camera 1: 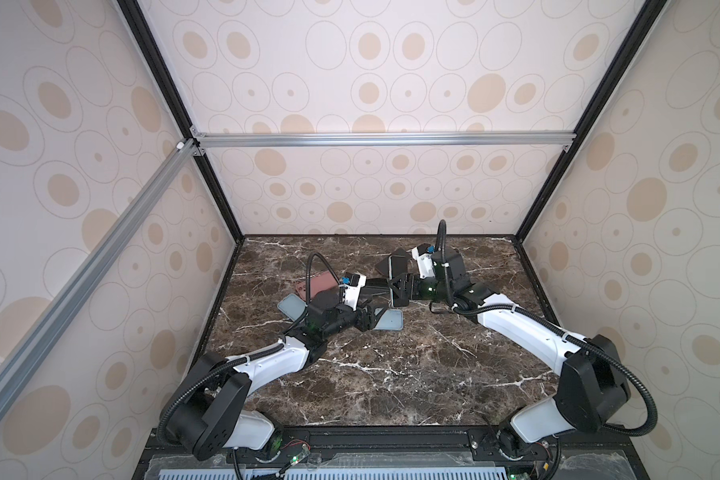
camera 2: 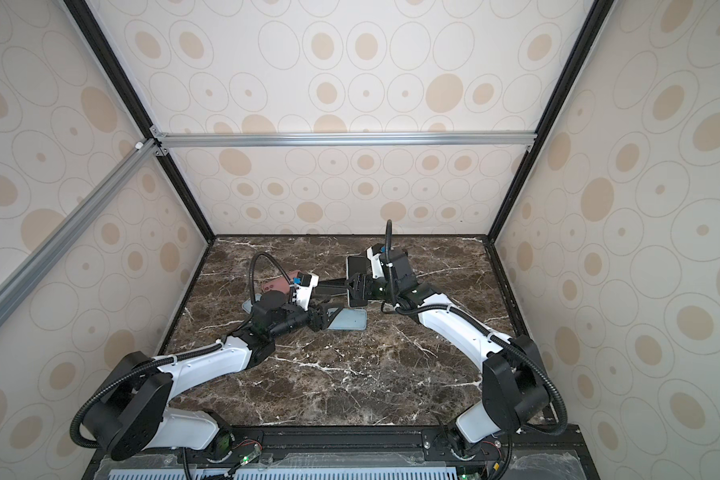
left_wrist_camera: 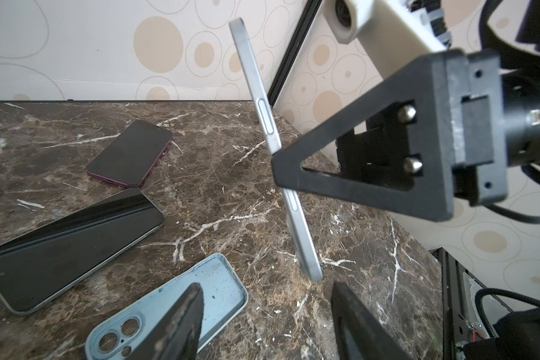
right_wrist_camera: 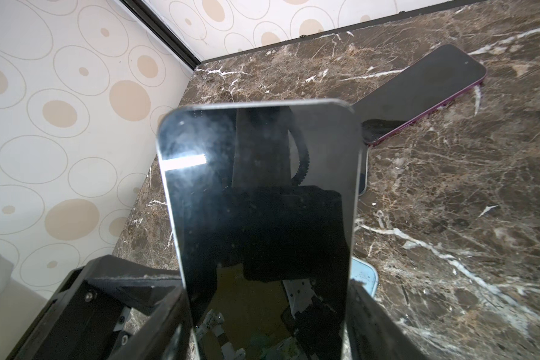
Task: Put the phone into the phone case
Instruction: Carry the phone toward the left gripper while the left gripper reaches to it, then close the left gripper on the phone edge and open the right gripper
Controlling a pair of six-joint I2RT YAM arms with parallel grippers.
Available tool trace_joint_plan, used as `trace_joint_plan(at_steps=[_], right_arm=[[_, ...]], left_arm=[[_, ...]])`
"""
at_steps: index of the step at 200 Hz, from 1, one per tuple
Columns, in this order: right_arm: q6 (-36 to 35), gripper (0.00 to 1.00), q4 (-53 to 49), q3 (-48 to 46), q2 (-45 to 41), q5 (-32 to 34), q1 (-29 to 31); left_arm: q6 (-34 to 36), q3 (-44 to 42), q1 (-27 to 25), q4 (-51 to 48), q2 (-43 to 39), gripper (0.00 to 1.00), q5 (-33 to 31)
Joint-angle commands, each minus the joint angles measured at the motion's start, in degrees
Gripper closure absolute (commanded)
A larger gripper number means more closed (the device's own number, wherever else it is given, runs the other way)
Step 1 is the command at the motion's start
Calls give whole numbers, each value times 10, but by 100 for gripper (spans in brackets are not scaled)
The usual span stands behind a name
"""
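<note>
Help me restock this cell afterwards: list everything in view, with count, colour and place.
held phone: 1, silver edge, black screen, gripped above the table
blue case: 1, light blue, open side up, below the left gripper
blue-grey case: 1, pale, on the table's left part
pink case: 1, dusty pink, behind the blue-grey case
purple phone: 1, screen up, flat on the table
dark phone: 1, dark grey, flat, near the purple phone
table: 1, brown marble
left gripper: 1, black, open
right gripper: 1, black, shut on the held phone
</note>
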Motion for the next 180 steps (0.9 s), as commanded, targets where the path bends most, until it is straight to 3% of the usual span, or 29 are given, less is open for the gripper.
trace_joint_plan(at_steps=[1, 42, 101, 180], right_arm=[[9, 82, 36, 11, -17, -4, 8], [7, 82, 36, 12, -19, 1, 10], [6, 82, 40, 9, -24, 5, 11], [5, 82, 57, -7, -41, 27, 10]], left_arm=[[-15, 40, -18, 38, 22, 39, -17], [-38, 50, -36, 66, 45, 47, -53], [-48, 87, -45, 24, 75, 60, -68], [-69, 97, -58, 7, 87, 63, -56]])
